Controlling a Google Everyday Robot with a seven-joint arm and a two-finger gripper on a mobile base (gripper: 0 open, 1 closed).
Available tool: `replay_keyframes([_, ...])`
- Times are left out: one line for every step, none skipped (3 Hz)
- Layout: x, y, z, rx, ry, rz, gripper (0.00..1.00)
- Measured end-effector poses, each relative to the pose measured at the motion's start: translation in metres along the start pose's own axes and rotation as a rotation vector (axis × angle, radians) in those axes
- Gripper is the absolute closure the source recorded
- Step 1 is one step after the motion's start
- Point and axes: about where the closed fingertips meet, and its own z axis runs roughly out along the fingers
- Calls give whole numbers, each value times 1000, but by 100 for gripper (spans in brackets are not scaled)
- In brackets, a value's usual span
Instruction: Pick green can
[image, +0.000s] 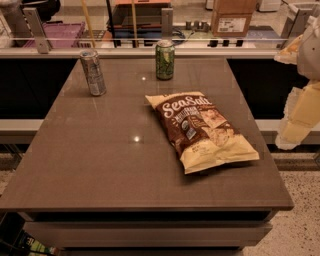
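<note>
While end effector (296, 120) hangs at right, green can (164, 60) stands apart, untouched.

Green can (164, 60) upright by the far edge of the brown table (110, 165), slim silver can (93, 73) near the far left corner, well apart, chip bag (202, 131) flat right of centre, pale gripper (299, 112) beyond the right edge.

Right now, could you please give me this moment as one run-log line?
stage: pre-grasp | gripper: right of table | green can: upright, far edge, untouched | chip bag: lying mid-table
</note>
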Motion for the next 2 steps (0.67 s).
replay_keyframes([0,0,0,0,0,0,0])
replay_keyframes([-1,-3,0,15,-15,15,0])
